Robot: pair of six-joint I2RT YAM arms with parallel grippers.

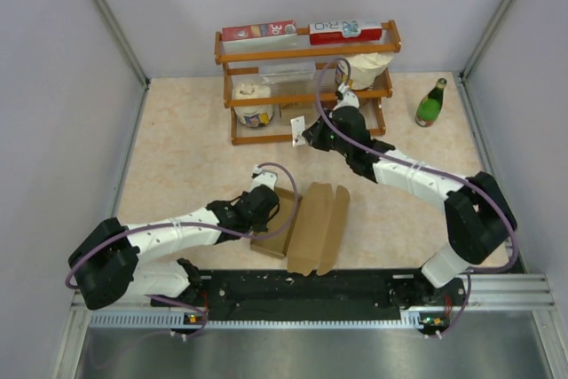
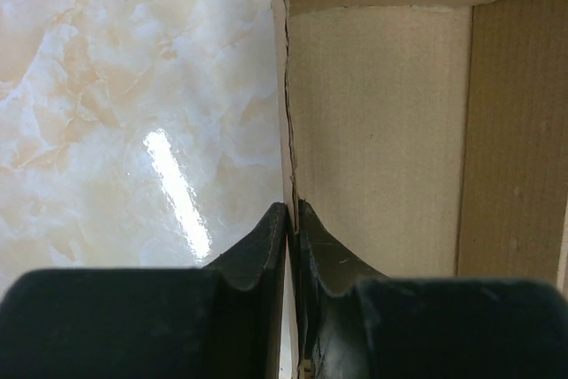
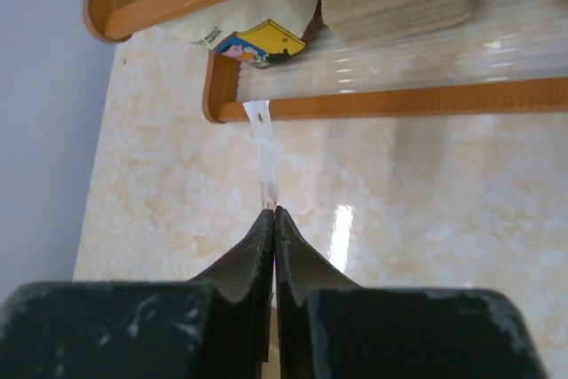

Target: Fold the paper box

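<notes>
Left jaws pinch the paper box [image 2: 382,130]; right jaws clamp a clear strip [image 3: 264,144].

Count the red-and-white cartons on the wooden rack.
2: the left carton and the right carton, both lying on the top tier of the wooden rack. Lower tiers are partly blocked, so others may be hidden.

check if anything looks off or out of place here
The right tool is shut on a thin white strip with a punched hole, up by the wooden rack and far from the paper box. Only the left tool pinches the box's wall. The strip looks unrelated to the folding.
</notes>
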